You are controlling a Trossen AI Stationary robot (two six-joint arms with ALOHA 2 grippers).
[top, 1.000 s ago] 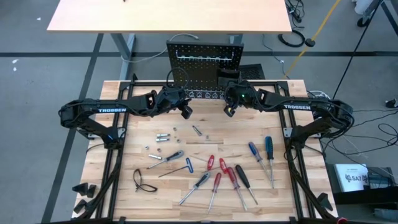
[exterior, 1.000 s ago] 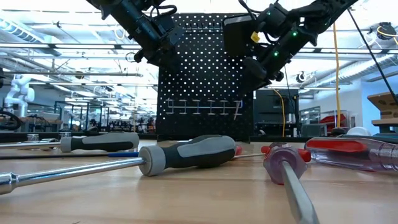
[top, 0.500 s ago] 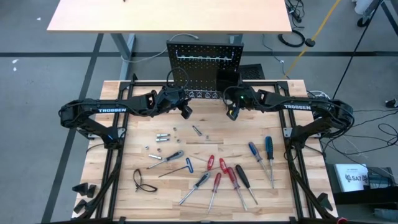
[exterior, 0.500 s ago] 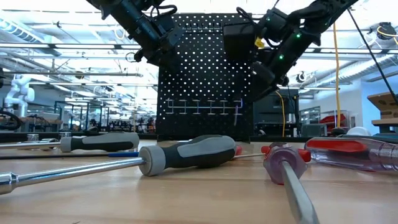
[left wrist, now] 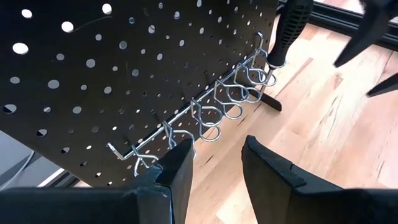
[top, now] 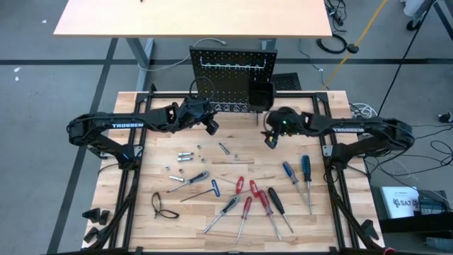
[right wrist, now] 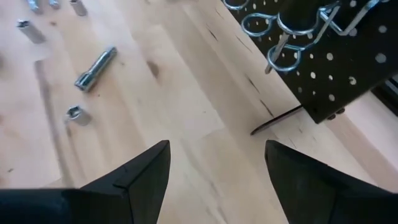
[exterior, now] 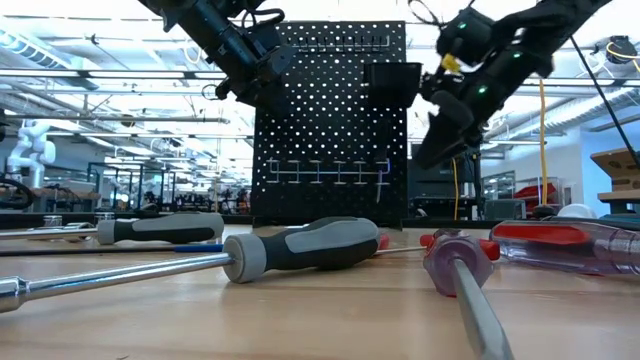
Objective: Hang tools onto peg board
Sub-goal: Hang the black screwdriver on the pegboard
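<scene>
My right pincer [top: 270, 141] is open and empty; my left [left wrist: 214, 163] is part-open, empty, near the rail [left wrist: 211, 112]. Bumping the board [top: 231, 69] could unseat the hung tool [left wrist: 287, 28].

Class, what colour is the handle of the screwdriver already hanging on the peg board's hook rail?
Black; the screwdriver shows best in the left wrist view.
</scene>
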